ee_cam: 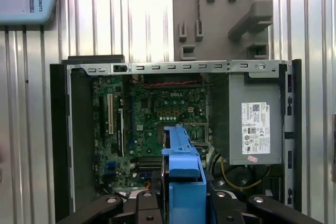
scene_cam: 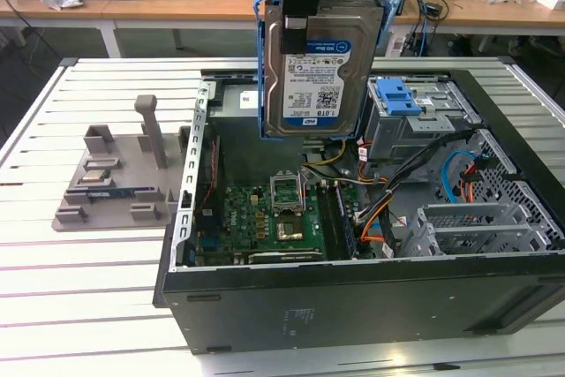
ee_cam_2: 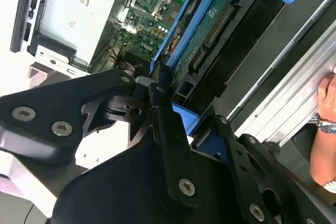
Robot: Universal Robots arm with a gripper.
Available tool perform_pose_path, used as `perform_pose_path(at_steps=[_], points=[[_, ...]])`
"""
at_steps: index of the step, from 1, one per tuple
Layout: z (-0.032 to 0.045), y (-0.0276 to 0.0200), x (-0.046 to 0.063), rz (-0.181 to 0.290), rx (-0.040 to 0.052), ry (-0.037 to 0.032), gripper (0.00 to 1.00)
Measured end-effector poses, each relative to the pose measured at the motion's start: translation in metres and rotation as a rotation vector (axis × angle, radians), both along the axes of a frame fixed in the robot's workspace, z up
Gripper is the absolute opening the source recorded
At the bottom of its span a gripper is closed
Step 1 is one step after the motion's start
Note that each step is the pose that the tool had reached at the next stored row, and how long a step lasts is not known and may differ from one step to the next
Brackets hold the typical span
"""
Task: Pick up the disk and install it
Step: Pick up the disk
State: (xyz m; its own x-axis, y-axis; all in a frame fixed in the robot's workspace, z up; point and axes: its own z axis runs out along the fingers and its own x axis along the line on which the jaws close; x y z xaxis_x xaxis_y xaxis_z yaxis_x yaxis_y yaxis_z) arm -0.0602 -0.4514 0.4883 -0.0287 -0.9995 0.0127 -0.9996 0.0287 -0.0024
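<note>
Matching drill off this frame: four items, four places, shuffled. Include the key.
Items
1. disk
2. motherboard
3. grey fixture plate
4. blue latch bracket

Places
A. on the slatted table, outside the case, at the exterior view's left
B. on top of the grey drive bay
C. upright in the gripper, above the open case
D. flat on the case floor

Pairs: 1-C, 2-D, 3-A, 4-B
</note>
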Motion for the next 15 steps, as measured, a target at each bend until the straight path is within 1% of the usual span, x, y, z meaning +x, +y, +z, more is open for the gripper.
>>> perform_pose_path(at_steps=[2,5,15], points=[[-0.0001,-0.0017,0.000,0.000,0.0000,-0.0001,0.37],[-0.0003,-0.0063,0.000,0.000,0.0001,-0.0001,0.37],[-0.0006,-0.0144,0.001,0.000,0.0000,-0.0001,0.37]])
